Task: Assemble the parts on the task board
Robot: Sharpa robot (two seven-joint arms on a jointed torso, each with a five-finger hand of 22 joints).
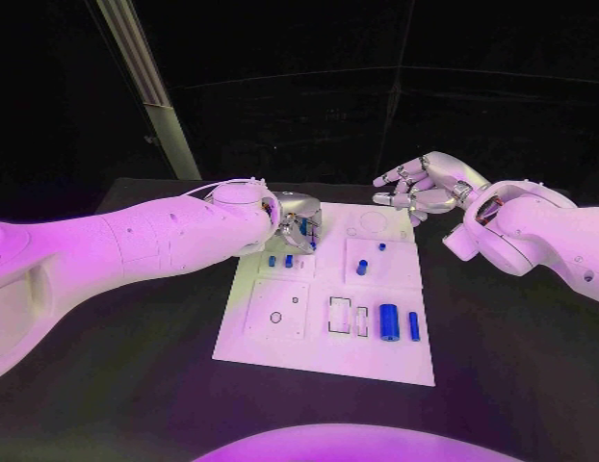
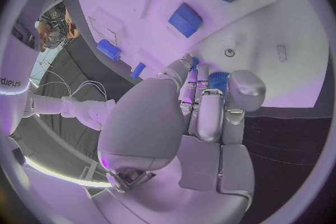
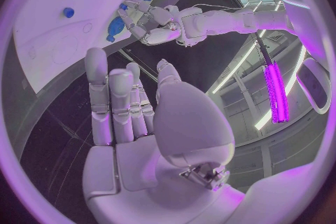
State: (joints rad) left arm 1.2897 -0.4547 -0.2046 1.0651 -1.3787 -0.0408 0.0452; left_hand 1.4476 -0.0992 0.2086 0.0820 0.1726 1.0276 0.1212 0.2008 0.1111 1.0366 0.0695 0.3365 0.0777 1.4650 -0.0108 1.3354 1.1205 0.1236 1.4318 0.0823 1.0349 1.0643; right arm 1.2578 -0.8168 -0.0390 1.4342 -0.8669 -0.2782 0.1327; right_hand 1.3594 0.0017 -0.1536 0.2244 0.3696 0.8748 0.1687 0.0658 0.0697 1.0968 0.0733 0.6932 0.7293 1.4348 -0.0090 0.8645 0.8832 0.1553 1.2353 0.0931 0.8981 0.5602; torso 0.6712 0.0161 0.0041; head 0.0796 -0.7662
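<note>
left hand (image 1: pixel 294 223) – fingers pinch a small blue round part (image 2: pixel 218 79) over the flat white task board (image 1: pixel 314 337) | right hand (image 1: pixel 425 185) – partly open, holds nothing

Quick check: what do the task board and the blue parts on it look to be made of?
Task board: looks like rigid white plastic, matte, with crisp recessed panels and holes; painted metal can't be ruled out. Blue parts: probably moulded plastic, uniform colour, smooth with a slight sheen. The left robot hand holds one blue part.
</note>
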